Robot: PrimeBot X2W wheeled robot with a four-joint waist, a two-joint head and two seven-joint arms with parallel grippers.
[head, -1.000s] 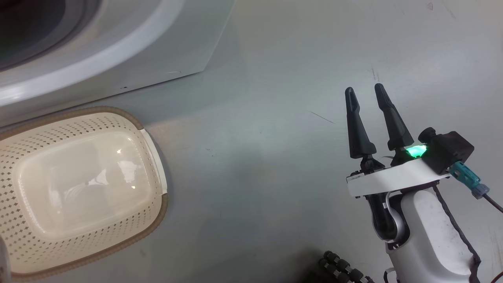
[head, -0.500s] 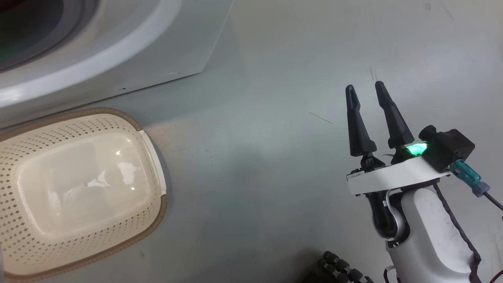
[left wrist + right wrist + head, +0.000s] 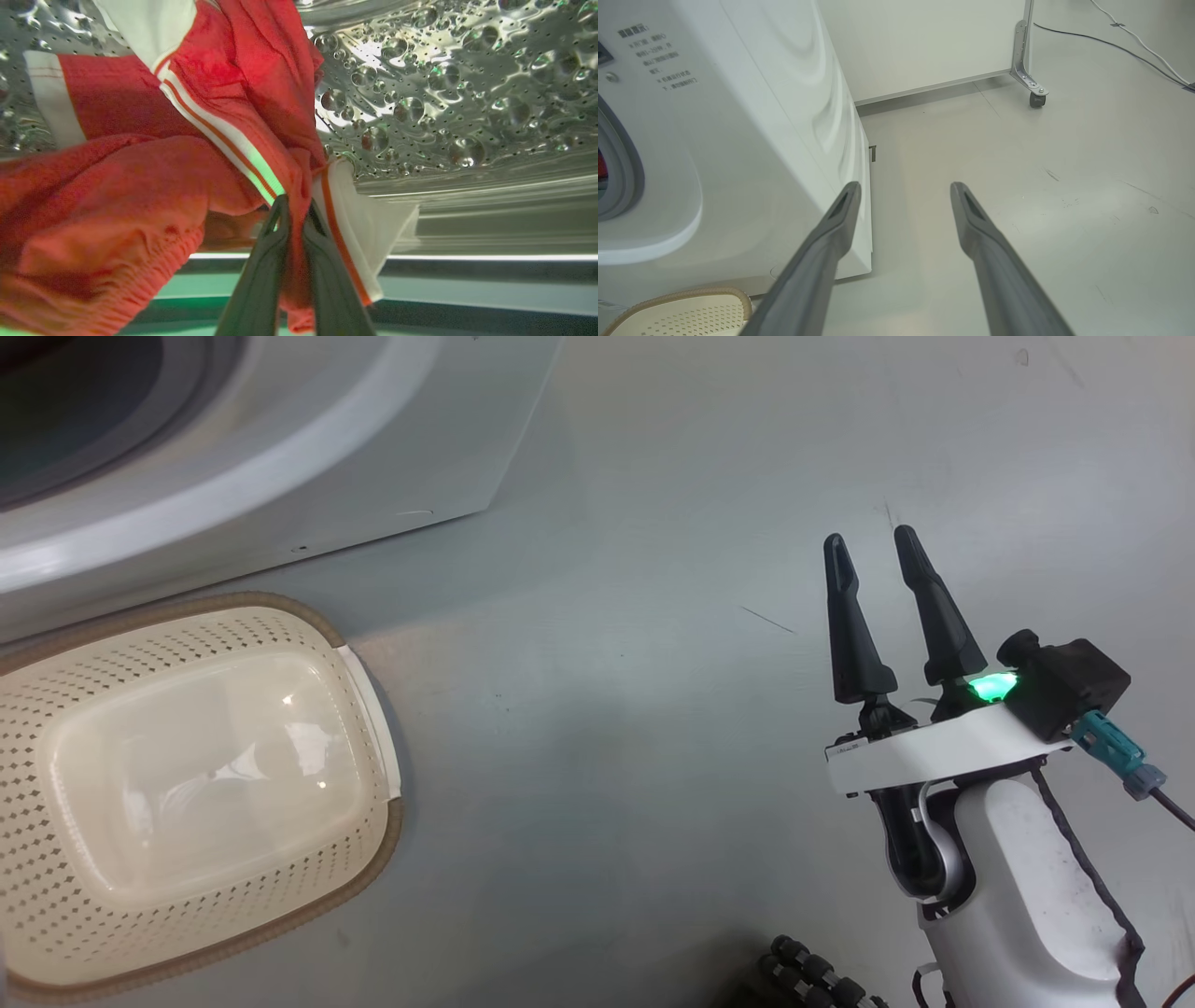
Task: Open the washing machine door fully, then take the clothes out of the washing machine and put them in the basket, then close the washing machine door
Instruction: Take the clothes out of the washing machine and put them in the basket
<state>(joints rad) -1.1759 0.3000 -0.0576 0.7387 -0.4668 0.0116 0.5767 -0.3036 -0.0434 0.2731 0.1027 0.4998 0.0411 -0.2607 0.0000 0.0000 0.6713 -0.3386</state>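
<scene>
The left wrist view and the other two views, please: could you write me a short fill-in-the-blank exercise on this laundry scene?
1. The left gripper has its jaws shut on the ____ clothes inside the steel drum.
2. The basket beside the washing machine is ____.
3. The right gripper is above the floor with its jaws ____.
Missing words: red; empty; open.

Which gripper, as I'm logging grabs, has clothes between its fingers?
The left gripper, shut on the red clothes; the right gripper stands open and empty.
</scene>
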